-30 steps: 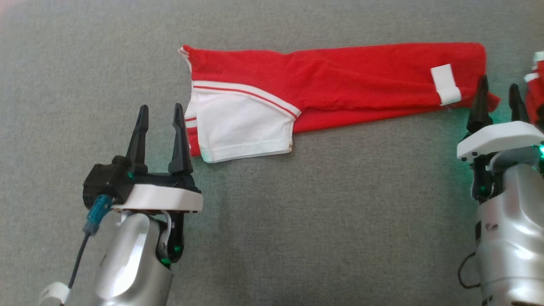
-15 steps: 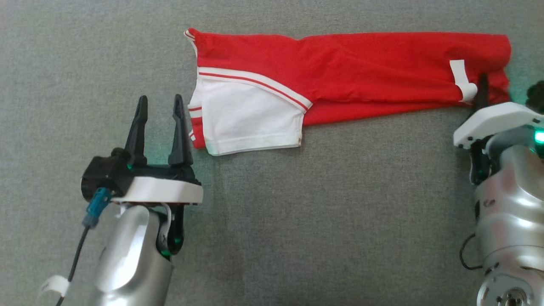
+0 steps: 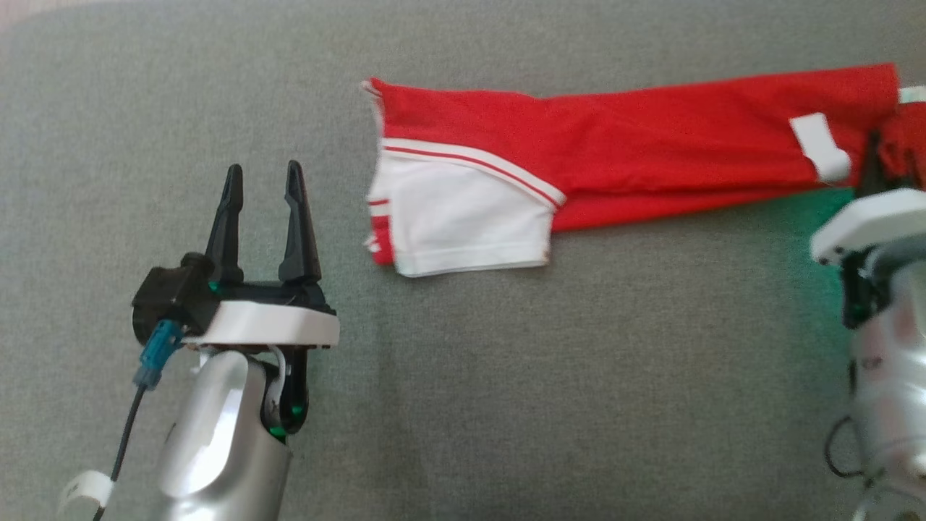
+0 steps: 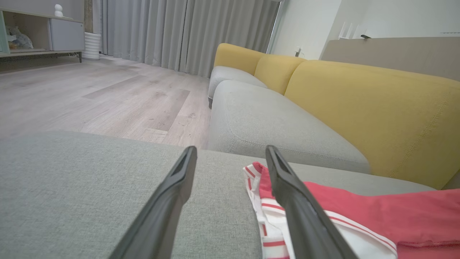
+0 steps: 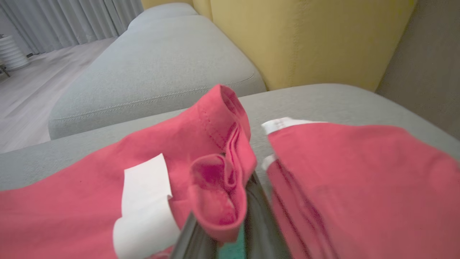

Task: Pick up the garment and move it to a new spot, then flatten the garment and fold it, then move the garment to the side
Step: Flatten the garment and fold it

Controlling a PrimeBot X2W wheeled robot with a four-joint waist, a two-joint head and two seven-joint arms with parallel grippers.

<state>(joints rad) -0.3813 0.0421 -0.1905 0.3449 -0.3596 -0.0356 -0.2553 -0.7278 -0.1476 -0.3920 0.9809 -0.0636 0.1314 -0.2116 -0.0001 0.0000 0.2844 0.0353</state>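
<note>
- Grey cushion (image 3: 506, 376) spreads under both arms. Past its far edge stand a sofa (image 4: 359, 100) with yellow backs and grey seats, a pale wood floor (image 4: 90, 93) and grey curtains (image 4: 161, 32).
- The garment (image 3: 651, 145) is red and lies flat as a long band across the far part of the cushion, running left to right in the head view.
- Its left end carries a white panel (image 3: 463, 217) edged with red and white stripes. The panel reaches nearer the robot than the rest of the band.
- Near the right end, a white label (image 3: 817, 145) lies on the red.
- The left gripper (image 3: 260, 210) has its fingers apart with nothing between them. It is above bare cushion, just left of the panel and clear of it.
- The right gripper (image 5: 222, 212) is at the garment's right end, its fingers drawn close together on a raised fold (image 5: 215, 180) of the red fabric. In the right wrist view the fold bulges up between them.
- Just right of the fold lies a second red piece (image 5: 341, 172) with a white tab at its edge. I cannot tell whether it belongs to the same garment.
</note>
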